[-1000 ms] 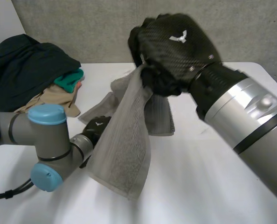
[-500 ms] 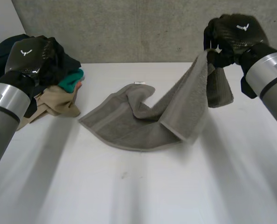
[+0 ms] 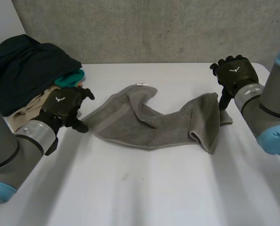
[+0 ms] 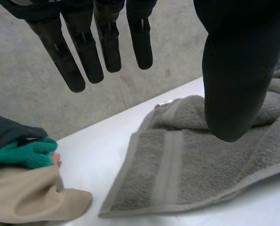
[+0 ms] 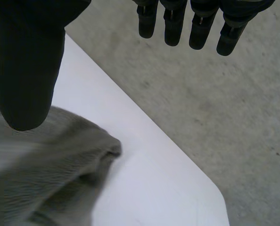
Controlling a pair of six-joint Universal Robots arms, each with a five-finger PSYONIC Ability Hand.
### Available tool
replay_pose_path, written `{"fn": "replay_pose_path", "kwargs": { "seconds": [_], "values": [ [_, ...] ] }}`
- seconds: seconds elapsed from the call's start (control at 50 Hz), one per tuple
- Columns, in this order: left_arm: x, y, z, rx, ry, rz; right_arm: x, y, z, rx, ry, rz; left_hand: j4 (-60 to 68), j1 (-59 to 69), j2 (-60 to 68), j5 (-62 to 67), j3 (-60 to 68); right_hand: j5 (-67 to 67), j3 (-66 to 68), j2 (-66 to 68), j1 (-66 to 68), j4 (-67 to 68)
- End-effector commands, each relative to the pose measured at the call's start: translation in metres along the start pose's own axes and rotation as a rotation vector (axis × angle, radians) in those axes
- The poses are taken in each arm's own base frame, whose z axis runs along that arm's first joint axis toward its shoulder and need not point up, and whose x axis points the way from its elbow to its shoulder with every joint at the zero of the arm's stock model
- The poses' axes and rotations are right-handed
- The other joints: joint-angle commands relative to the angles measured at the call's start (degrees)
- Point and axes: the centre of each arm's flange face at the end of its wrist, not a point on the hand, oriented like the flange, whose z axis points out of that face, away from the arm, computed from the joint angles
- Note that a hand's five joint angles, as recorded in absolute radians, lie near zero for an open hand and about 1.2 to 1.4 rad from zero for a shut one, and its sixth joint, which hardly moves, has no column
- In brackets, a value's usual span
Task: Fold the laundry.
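We noted grey terry towel [image 3: 130, 123] rumpled on white table [image 3: 154, 188], long axis side to side, one end toward each hand. We saw left hand [image 3: 63, 104] near one corner, fingers straight, empty; right hand [image 3: 234, 74] beside bunched end, fingers spread, empty.

One grey towel [image 3: 149, 125]; one laundry pile [image 3: 29, 68]; two hands: left hand [image 3: 64, 104], right hand [image 3: 234, 75]; one white table [image 3: 154, 188].

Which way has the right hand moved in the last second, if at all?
Yes: the right hand went from over the table's middle toward its right edge and lower, now open beside the towel.
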Motion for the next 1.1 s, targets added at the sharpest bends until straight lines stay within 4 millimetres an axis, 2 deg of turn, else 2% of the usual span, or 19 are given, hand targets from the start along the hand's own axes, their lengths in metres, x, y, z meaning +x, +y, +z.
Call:
{"fn": "replay_pose_path", "kwargs": {
  "seconds": [0.02, 0.08, 0.14, 0.2, 0.22, 0.38, 0.42, 0.44, 0.46, 0.48, 0.58, 0.6, 0.66, 0.68, 0.74, 0.76, 0.84, 0.92, 1.1],
  "values": [
    [-0.004, -0.007, -0.004, 0.021, -0.016, -0.007, -0.025, 0.0, -0.054, -0.07, -0.126, 0.052, 0.6, -1.3, -0.2, 0.8, -0.4, -1.0, -0.4, -0.4, -1.2, -0.4],
    [-0.004, -0.006, -0.005, 0.019, -0.016, -0.01, -0.04, 0.015, -0.063, -0.133, -0.162, 0.138, 0.3, -1.6, -0.5, 0.5, -0.8, 0.8, 1.5, 1.5, 0.6, 1.4],
    [-0.003, -0.006, -0.006, 0.019, -0.016, -0.013, -0.051, 0.035, -0.059, -0.18, -0.164, 0.233, -0.1, -1.9, -0.9, 0.1, -1.1, 1.5, 2.1, 2.1, 1.3, 2.1],
    [-0.002, -0.004, -0.006, 0.016, -0.014, -0.013, -0.058, 0.048, -0.049, -0.186, -0.152, 0.288, -0.6, -2.4, -1.4, -0.4, -1.6, 3.3, 4.0, 4.0, 3.2, 4.0],
    [-0.002, -0.004, -0.006, 0.018, -0.014, -0.013, -0.063, 0.059, -0.042, -0.193, -0.142, 0.305, -0.7, -2.6, -1.5, -0.5, -1.8, 5.3, 6.0, 6.0, 5.2, 6.0],
    [-0.004, -0.002, -0.008, 0.01, -0.021, -0.014, -0.076, 0.093, -0.005, -0.21, -0.073, 0.254, -2.2, -4.1, -3.0, -2.1, -3.3, 16.1, 16.8, 16.8, 15.9, 16.7],
    [-0.005, -0.002, -0.009, 0.008, -0.025, -0.017, -0.076, 0.097, 0.001, -0.208, -0.047, 0.244, -2.4, -4.3, -3.2, -2.2, -3.4, 26.1, 26.8, 26.8, 26.0, 26.8],
    [-0.005, -0.001, -0.009, 0.005, -0.027, -0.018, -0.073, 0.096, 0.008, -0.19, -0.013, 0.235, -2.6, -4.5, -3.4, -2.4, -3.6, 53.2, 53.9, 53.8, 53.0, 53.8],
    [-0.006, -0.001, -0.01, 0.006, -0.028, -0.016, -0.071, 0.094, 0.011, -0.177, 0.005, 0.233, -2.6, -4.5, -3.4, -2.4, -3.6, 67.1, 67.8, 67.8, 67.0, 67.8],
    [-0.007, -0.001, -0.01, 0.008, -0.031, -0.016, -0.068, 0.091, 0.014, -0.161, 0.019, 0.231, -2.9, -4.8, -3.7, -2.7, -3.9, 67.3, 67.9, 67.9, 67.1, 67.9],
    [-0.008, -0.001, -0.011, 0.006, -0.039, -0.014, -0.055, 0.047, 0.006, -0.034, 0.029, 0.224, -4.4, -6.3, -5.2, -4.2, -5.5, 67.3, 67.9, 67.9, 67.1, 67.9],
    [-0.009, 0.0, -0.01, 0.004, -0.04, -0.015, -0.051, 0.022, -0.004, 0.036, 0.009, 0.218, -5.1, -7.0, -5.9, -4.9, -6.1, 67.3, 67.9, 67.9, 67.1, 67.9],
    [-0.009, 0.003, -0.008, -0.006, -0.041, -0.016, -0.041, -0.019, -0.024, 0.148, -0.019, 0.188, -7.1, -9.0, -7.9, -6.9, -8.1, 67.3, 67.9, 67.9, 67.1, 67.9],
    [-0.009, 0.005, -0.008, -0.012, -0.04, -0.016, -0.038, -0.042, -0.039, 0.21, -0.05, 0.161, -8.1, -10.0, -8.9, -7.9, -9.2, 67.3, 67.9, 67.9, 67.1, 67.9],
    [-0.008, 0.015, -0.004, -0.046, -0.032, -0.016, -0.034, -0.071, -0.06, 0.286, -0.09, 0.12, -9.0, -10.9, -9.8, -8.8, -10.0, 67.3, 67.9, 67.9, 67.1, 67.9],
    [-0.008, 0.019, -0.003, -0.059, -0.03, -0.017, -0.031, -0.088, -0.074, 0.325, -0.114, 0.102, -9.3, -11.2, -10.1, -9.1, -10.3, 67.3, 67.9, 67.9, 67.1, 67.9],
    [-0.002, 0.034, -0.001, -0.109, -0.01, -0.011, -0.022, -0.123, -0.104, 0.389, -0.143, 0.076, -14.0, -15.9, -14.8, -13.8, -15.0, 67.3, 67.9, 67.9, 67.1, 67.9],
    [0.002, 0.047, 0.002, -0.144, -0.008, -0.016, -0.017, -0.148, -0.127, 0.426, -0.168, 0.082, -15.1, -16.9, -15.9, -14.9, -16.1, 67.3, 67.9, 67.9, 67.1, 67.9],
    [0.011, 0.065, 0.025, -0.165, -0.027, -0.003, -0.012, -0.185, -0.166, 0.499, -0.211, 0.11, -15.1, -16.9, -15.9, -14.9, -16.1, 67.3, 67.9, 67.9, 67.1, 67.9]
  ]
}}
